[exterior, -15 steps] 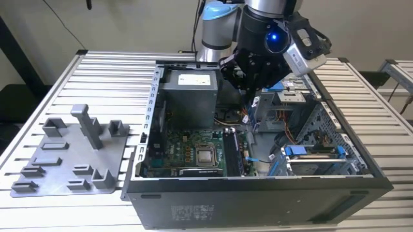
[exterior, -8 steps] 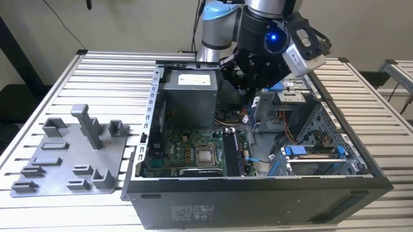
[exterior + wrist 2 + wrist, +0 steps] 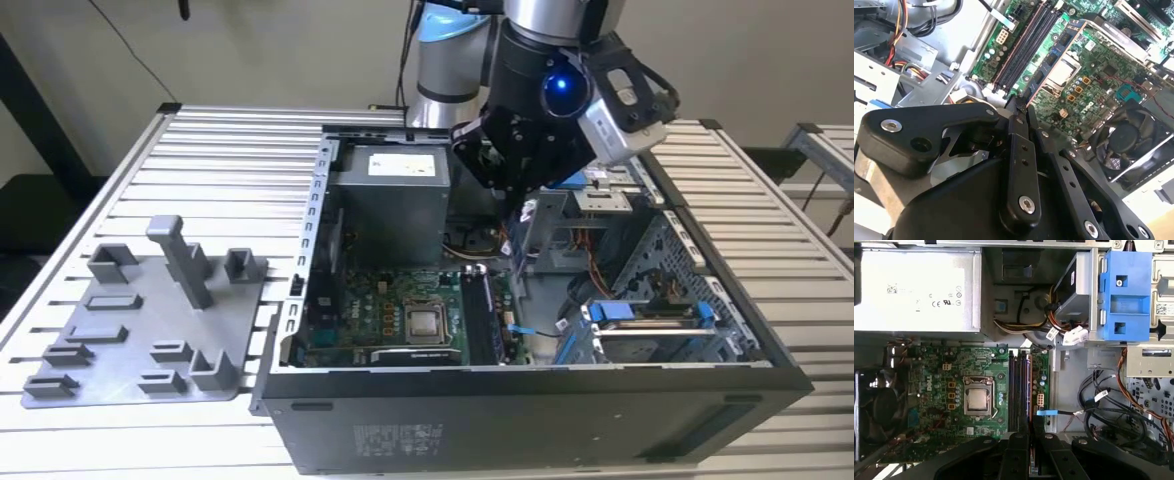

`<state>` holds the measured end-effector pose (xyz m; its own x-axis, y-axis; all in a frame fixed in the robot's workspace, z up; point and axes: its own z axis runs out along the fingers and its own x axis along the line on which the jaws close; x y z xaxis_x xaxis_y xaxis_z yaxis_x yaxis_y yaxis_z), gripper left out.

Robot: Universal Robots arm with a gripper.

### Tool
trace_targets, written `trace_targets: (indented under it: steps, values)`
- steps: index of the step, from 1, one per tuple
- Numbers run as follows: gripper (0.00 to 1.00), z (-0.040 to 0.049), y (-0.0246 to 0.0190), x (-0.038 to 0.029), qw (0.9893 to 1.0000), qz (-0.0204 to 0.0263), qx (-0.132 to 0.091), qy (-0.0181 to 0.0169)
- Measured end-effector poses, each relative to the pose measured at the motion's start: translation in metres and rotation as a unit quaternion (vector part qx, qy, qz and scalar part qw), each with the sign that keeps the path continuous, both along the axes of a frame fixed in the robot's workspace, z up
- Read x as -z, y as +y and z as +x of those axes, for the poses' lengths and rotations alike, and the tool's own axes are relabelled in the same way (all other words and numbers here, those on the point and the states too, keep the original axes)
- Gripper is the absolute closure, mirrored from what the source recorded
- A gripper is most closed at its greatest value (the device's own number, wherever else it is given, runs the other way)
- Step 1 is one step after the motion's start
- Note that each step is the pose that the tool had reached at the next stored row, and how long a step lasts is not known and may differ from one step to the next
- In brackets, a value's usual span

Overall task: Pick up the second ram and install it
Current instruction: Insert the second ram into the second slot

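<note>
slatted table [image 3: 200, 150]: carries the computer case [image 3: 534, 405], which lies on its side with the open face up.
grey tray [image 3: 147, 320]: lies on the table outside the case, just beside the case wall at the exterior view's left, with its posts upright.
power supply [image 3: 387, 195]: a grey box inside the case, at the far end in the exterior view.
motherboard [image 3: 367, 310]: a green board, flat on the case floor, nearer than the power supply.
processor chip [image 3: 427, 322]: square and silver, in its socket in the middle of the case floor.
memory slots [image 3: 1018, 390]: long dark parallel channels inside the case, just beside the processor chip.
gripper [image 3: 514, 185]: mine, hanging above the open case, over the cables next to the power supply.
hand state: my fingers [image 3: 1016, 452] are drawn close together, clamped on a thin strip.
second ram [image 3: 1030, 457]: I hold it edge-on between my fingers, above the case floor, near one end of the memory slots and not yet seated.
blue bracket [image 3: 641, 312]: inside the case, toward the exterior view's right.
</note>
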<state>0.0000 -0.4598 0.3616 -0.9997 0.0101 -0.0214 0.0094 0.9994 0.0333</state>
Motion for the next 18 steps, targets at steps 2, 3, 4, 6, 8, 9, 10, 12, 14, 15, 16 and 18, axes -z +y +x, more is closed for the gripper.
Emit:
trace_targets:
  steps: [2,3,4,6,8,9,10,12,14,15,16,18]
  values:
    - [0.86,0.0,0.0,0.0025,1.0,0.0,0.002,0.0001]
    - [0.86,0.0,0.0,0.0037,1.0,0.0,0.003,0.0001]
    - [0.86,0.0,0.0,0.0049,1.0,-0.0002,0.003,0.0001]
    - [0.86,0.0,0.0,0.0076,1.0,-0.0005,0.004,0.0001]
    - [0.86,0.0,0.0,0.0099,1.0,-0.0012,0.004,0.0001]
    - [0.86,0.0,0.0,0.01,1.0,-0.0013,0.004,0.0001]
    - [0.86,0.0,0.0,0.01,1.0,-0.0013,0.004,0.0001]
    - [0.86,0.0,0.0,0.0101,1.0,-0.0013,0.004,0.0001]
    - [0.86,0.0,0.0001,0.0105,1.0,-0.0016,0.004,0.0]
    - [0.86,0.0,0.0001,0.0109,1.0,-0.0039,0.004,0.0001]
    - [0.86,-0.0001,0.0003,0.0116,1.0,-0.0076,0.005,0.0]
    - [0.86,0.0001,0.0004,0.0131,0.9999,-0.0123,0.004,0.0]
